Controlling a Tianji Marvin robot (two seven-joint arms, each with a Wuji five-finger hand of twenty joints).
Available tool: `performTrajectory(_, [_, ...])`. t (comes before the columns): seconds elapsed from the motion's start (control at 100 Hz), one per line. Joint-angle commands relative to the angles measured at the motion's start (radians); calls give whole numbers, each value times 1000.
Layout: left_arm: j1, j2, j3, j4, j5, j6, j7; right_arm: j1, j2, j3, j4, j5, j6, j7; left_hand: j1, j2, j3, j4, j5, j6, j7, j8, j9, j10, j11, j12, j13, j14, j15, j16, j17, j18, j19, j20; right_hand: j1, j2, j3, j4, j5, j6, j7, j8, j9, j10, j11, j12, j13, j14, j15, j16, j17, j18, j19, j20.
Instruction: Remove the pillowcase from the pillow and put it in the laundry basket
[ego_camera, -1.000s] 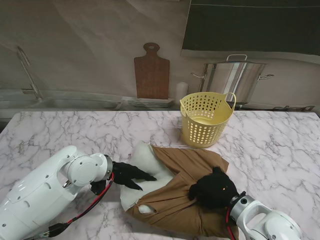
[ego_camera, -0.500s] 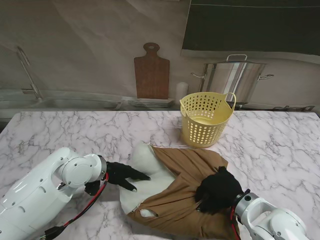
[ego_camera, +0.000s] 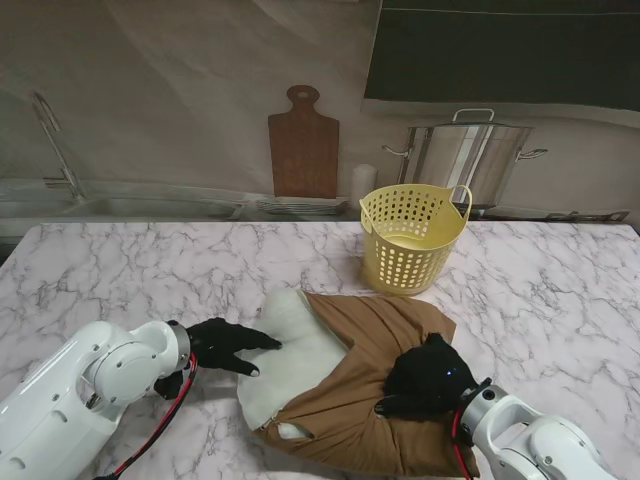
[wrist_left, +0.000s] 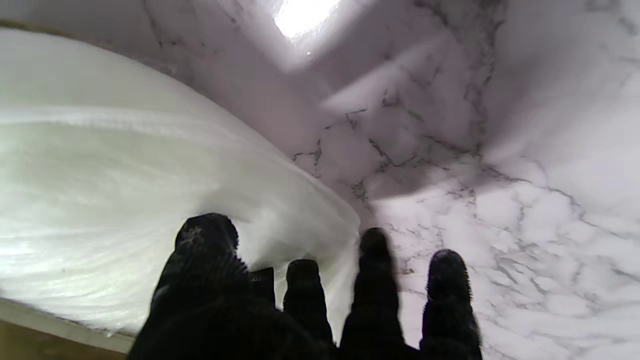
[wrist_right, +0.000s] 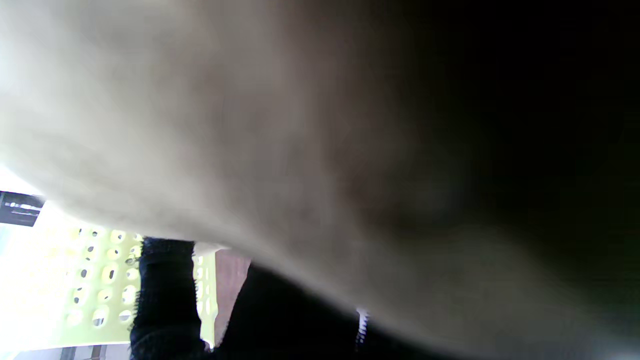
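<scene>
- right wrist view: pillowcase (wrist_right: 300, 125) fills the frame as a brown blur; right hand (wrist_right: 165, 300) mostly cut off.
- much of the pillow (ego_camera: 290, 350) is hidden inside the pillowcase.
- right hand's grip on the cloth cannot be told.

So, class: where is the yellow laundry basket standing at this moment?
In the stand view the laundry basket stands upright on the marble table, right of centre, just beyond the brown pillowcase and in front of the steel pot.

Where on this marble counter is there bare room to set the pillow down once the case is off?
Bare marble lies left of the basket, farther from me than the left hand, and at the far right. The middle is crowded by the pillow, pillowcase and right hand.
</scene>
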Motion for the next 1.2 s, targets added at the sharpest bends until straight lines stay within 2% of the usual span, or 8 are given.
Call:
performTrajectory(0.0, [13,9,-11,-30,23,-9,-28,12,4,-15,43,-3,27,22,50,-32,31,34,47,77,58,32,20,147,11,11,14,64,10,11,5,25,139,23,12,-22,90,35,14,220,72,45,19,67,9,-9,70,151,52,16,24,7,44,23])
performTrajectory(0.13, [58,0,-67,-100,48,-31,10,50,4,-55,54,39,70,61,38,-17,31,31,51,85,63,36,29,162,10,13,24,68,15,15,9,27,153,21,-19,16,81,28,35,262,81,51,73,78,44,4,124,174,95,39,75,3,91,45])
performTrajectory(0.39, [138,-26,-122,-165,26,-75,182,100,5,-118,62,26,147,84,31,15,30,26,65,108,72,45,64,210,13,22,38,94,24,23,11,49,174,10,62,113,-58,36,6,278,13,15,82,94,49,0,136,188,117,49,105,-18,145,58])
performTrajectory(0.48, [155,-31,-119,-169,-4,-102,225,110,5,-132,64,25,176,93,35,12,29,26,95,113,87,53,107,217,25,31,56,105,33,28,22,59,192,10,80,137,-66,38,-3,289,6,12,81,100,48,-1,138,193,119,49,111,-21,152,60])
performTrajectory(0.6, [154,-28,-100,-164,-46,-127,219,112,4,-134,68,23,188,89,40,2,30,26,132,126,110,69,145,227,34,45,68,103,40,32,24,62,210,8,115,157,-113,40,-4,293,-1,5,78,104,46,-3,134,195,121,48,108,-22,159,58])
performTrajectory(0.78, [112,-11,-45,-119,-131,-135,143,108,3,-128,70,21,185,82,46,-58,29,30,143,120,121,86,124,212,18,50,54,95,30,29,9,59,209,-5,116,161,-121,42,-17,292,-9,2,64,103,41,-5,125,191,115,44,105,-25,159,56])
performTrajectory(0.99, [41,-4,44,-31,-176,-113,118,106,2,-128,73,31,179,68,-49,-167,32,37,26,107,47,56,44,204,-3,35,38,91,23,24,2,62,190,-23,91,137,-136,44,-54,289,-28,-2,36,105,31,-9,107,188,103,37,101,-33,158,53])
performTrajectory(1.19, [-74,-2,169,68,-211,-31,95,64,-7,-100,47,58,135,-20,-72,-162,38,37,19,113,45,48,69,207,9,38,50,95,31,31,5,60,194,-18,78,99,-117,51,-144,277,-76,-12,-66,116,-3,-25,24,185,43,4,55,-32,127,35])
